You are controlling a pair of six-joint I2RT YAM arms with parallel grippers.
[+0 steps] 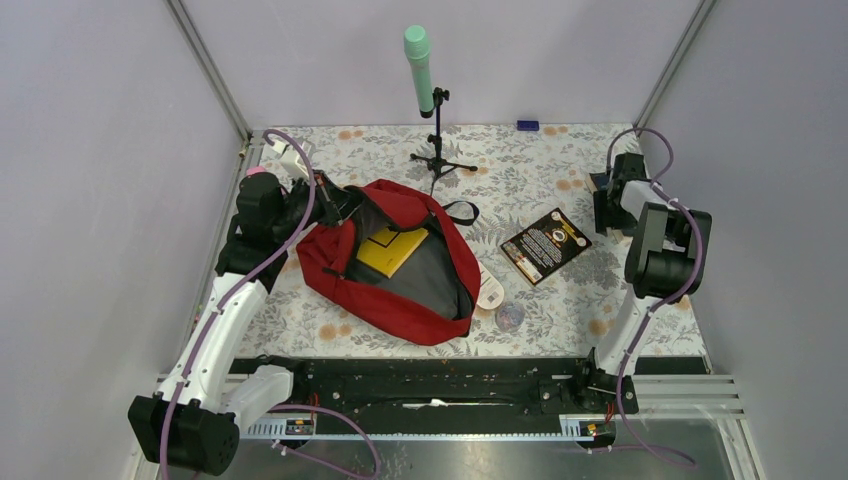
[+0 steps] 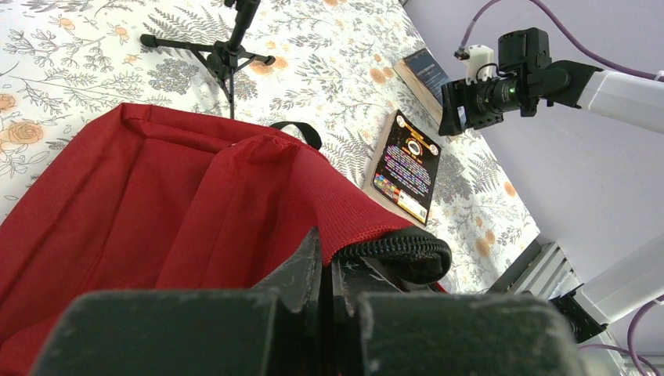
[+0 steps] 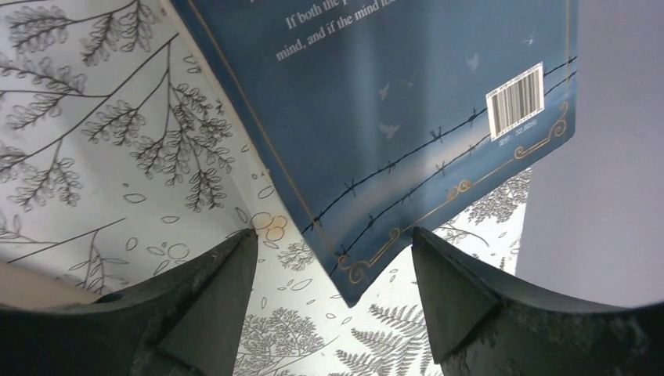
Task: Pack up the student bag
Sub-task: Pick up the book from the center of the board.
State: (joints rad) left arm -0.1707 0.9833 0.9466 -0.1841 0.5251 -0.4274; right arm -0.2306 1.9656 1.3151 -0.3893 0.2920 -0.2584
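Note:
The student bag point(image 1: 400, 300) is a large red backpack lying open on the floral tablecloth. Its grey lining point(image 1: 430, 275) shows, and a yellow book point(image 1: 388, 250) lies inside. My left gripper point(image 1: 335, 200) is at the bag's far-left rim, shut on the red fabric point(image 2: 235, 196) beside the black zipper edge point(image 2: 407, 249). My right gripper point(image 3: 333, 239) stands open at the table's far right, low over a blue book point(image 3: 391, 78). The book's corner lies between the fingers without touching them. A black book point(image 1: 545, 245) lies right of the bag.
A microphone stand point(image 1: 438, 150) with a green-headed microphone point(image 1: 418, 60) is behind the bag. A flat white item point(image 1: 490, 290) and a small round bluish thing point(image 1: 510, 317) lie by the bag's right edge. A small blue object point(image 1: 527, 125) sits at the far edge.

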